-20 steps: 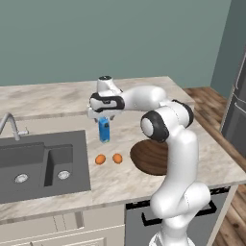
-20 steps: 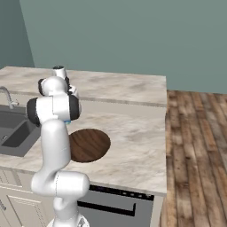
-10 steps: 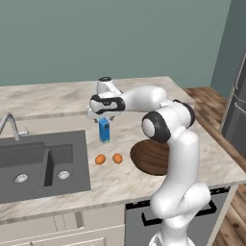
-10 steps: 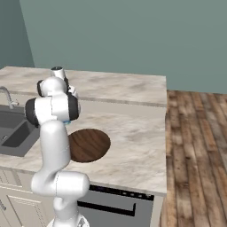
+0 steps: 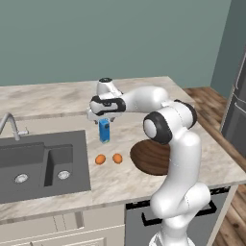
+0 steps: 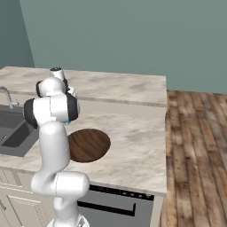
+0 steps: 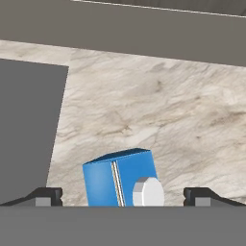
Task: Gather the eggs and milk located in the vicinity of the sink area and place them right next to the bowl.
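Your gripper hangs wide open straight above the milk, which stands on the worktop just beside the sink's right edge, fingertips straddling the carton so you can descend and clamp it.

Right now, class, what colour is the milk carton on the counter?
Blue, with a white cap: the milk carton shows best in the hand view.

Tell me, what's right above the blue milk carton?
The open gripper hangs just above the milk carton, one finger at each side. The hand covers the carton's top from the left base view.
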Tool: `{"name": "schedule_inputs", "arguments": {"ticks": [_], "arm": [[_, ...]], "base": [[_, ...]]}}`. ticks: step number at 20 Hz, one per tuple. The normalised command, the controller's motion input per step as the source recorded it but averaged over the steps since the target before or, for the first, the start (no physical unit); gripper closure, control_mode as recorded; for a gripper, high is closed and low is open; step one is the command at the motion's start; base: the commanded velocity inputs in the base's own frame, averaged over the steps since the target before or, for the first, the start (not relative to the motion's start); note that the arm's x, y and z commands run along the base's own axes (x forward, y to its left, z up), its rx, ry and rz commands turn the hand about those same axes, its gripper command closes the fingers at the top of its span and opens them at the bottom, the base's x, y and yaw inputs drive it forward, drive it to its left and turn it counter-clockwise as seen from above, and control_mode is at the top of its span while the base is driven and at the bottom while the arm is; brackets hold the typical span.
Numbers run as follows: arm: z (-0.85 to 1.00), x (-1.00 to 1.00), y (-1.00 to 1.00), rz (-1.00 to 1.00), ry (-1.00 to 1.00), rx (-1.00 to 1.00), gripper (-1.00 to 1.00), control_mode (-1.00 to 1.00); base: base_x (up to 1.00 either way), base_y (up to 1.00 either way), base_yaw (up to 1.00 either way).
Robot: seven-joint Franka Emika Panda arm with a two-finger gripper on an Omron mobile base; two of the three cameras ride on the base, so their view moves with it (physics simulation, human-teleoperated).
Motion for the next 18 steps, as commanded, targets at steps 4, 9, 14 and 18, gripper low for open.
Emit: {"name": "schedule_inputs", "arguments": {"ticks": [4, 9, 14, 18], "arm": [[0.00, 0.00, 0.00, 0.00, 0.00, 0.00, -1.00, -1.00], [-0.02, 0.02, 0.00, 0.00, 0.00, 0.00, -1.00, -1.00], [-0.03, 0.00, 0.00, 0.00, 0.00, 0.00, -1.00, -1.00], [0.00, 0.00, 0.00, 0.00, 0.00, 0.00, 1.00, -1.00]], "base": [[0.00, 0.00, 0.00], [0.00, 0.00, 0.00], [0.00, 0.00, 0.00], [0.00, 0.00, 0.00]]}}
